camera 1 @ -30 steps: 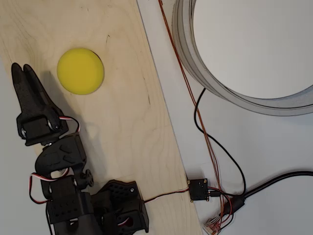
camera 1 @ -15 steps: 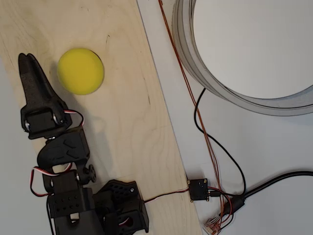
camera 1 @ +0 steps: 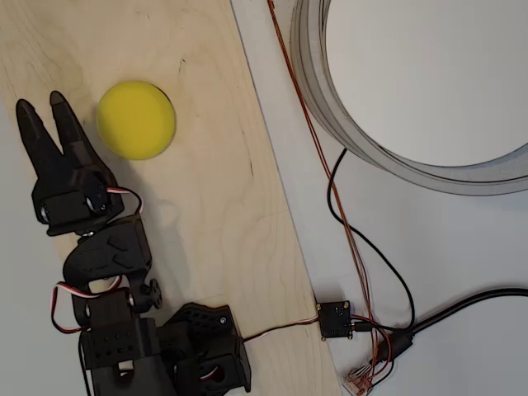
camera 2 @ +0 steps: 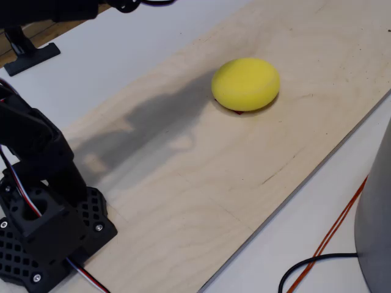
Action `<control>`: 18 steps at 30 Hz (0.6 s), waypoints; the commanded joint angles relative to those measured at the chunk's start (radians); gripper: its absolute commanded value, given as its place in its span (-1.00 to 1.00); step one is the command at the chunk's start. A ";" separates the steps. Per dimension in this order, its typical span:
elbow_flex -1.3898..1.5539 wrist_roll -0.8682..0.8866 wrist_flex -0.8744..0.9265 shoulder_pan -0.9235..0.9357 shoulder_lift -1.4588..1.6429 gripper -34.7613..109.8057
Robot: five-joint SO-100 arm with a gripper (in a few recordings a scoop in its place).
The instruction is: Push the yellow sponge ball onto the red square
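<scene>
Overhead view: yellow sponge ball sits on the pale wooden board near its upper left part; the board lies slantwise on a white worktop; black arm rises from its base at the bottom left, reaching up the picture; pincer released, its two dark fingers spread in a narrow V with nothing between them; the right-hand fingertip lies just beside the ball's left edge, whether touching I cannot tell; the left-hand fingertip hangs over the board's left margin.

Fixed view: ball rests flat-bottomed on the board; a thin sliver of the red square peeks out beneath the ball's near edge, so the ball lies over most of it; the arm's shadow falls across the wood to the ball's left; arm base at the lower left.

Elsewhere, overhead: a large grey ring at the upper right; thin orange wire and black cable run down the worktop to a small black circuit board at the board's right edge.
</scene>
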 commanded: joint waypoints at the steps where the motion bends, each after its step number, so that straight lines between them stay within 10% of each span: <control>1: -0.006 0.003 -0.031 0.000 0.035 -0.02; 5: -0.014 0.081 -0.078 0.026 0.021 -0.52; 13: -0.032 0.101 -0.081 0.061 -0.020 -0.53; 18: -0.009 0.009 -0.092 0.025 -0.012 -0.01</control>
